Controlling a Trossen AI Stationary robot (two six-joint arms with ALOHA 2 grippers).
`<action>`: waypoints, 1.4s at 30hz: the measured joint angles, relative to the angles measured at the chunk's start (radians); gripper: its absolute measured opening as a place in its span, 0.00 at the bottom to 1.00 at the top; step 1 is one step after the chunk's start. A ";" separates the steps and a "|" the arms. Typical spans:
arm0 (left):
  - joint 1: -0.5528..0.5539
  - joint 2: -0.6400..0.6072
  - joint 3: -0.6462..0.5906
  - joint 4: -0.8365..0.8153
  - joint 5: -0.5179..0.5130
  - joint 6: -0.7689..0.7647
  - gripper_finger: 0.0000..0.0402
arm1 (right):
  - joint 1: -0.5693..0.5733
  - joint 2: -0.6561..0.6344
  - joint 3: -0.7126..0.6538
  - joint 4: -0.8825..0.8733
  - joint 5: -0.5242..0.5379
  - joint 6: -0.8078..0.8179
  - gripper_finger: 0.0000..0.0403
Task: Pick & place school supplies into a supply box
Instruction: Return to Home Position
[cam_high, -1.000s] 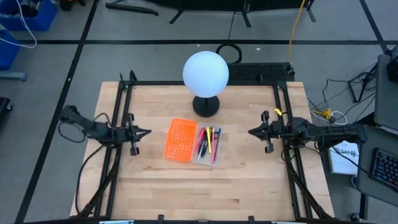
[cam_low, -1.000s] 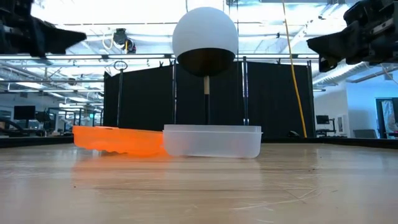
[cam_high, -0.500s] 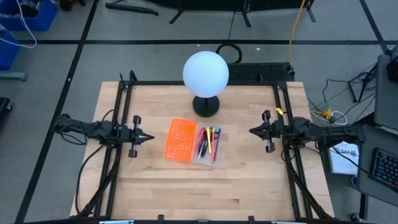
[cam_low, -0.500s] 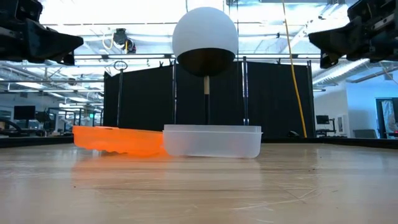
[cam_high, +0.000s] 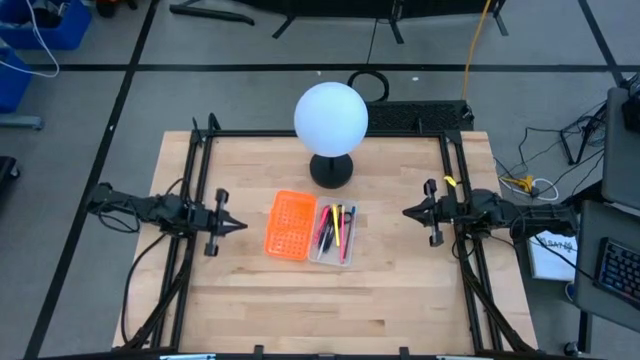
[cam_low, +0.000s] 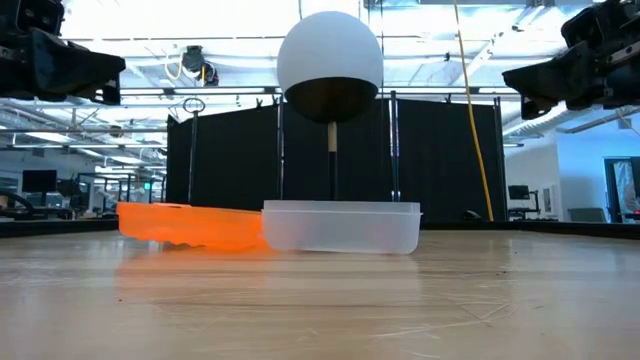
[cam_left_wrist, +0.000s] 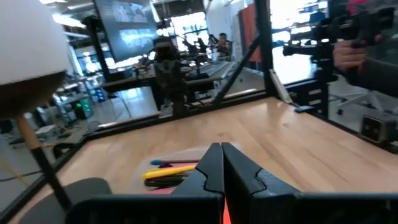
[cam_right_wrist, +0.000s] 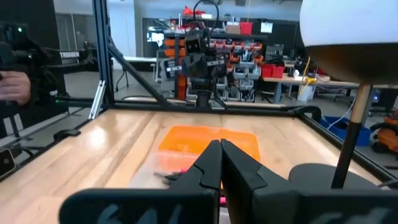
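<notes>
Between my two claws on the worktop | box held the pens, long axis crosswise to my arms, orange panel just beside it | left claw, right claw were both closed, empty, well apart from it | right lay nearer.

Thin pens & pencils lie in clear plastic tray, frame ctr; orange perforated panel just left; white globe lamp above.
</notes>
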 joint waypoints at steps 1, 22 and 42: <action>0.000 0.005 0.000 -0.001 0.009 -0.008 0.00 | 0.000 0.000 0.000 0.002 0.000 -0.001 0.00; 0.000 0.091 -0.002 0.001 0.015 -0.167 0.01 | 0.000 0.020 -0.038 -0.031 0.006 0.060 0.00; 0.000 0.091 -0.005 0.059 0.013 -0.185 0.14 | 0.000 0.020 -0.038 -0.028 0.000 0.062 0.00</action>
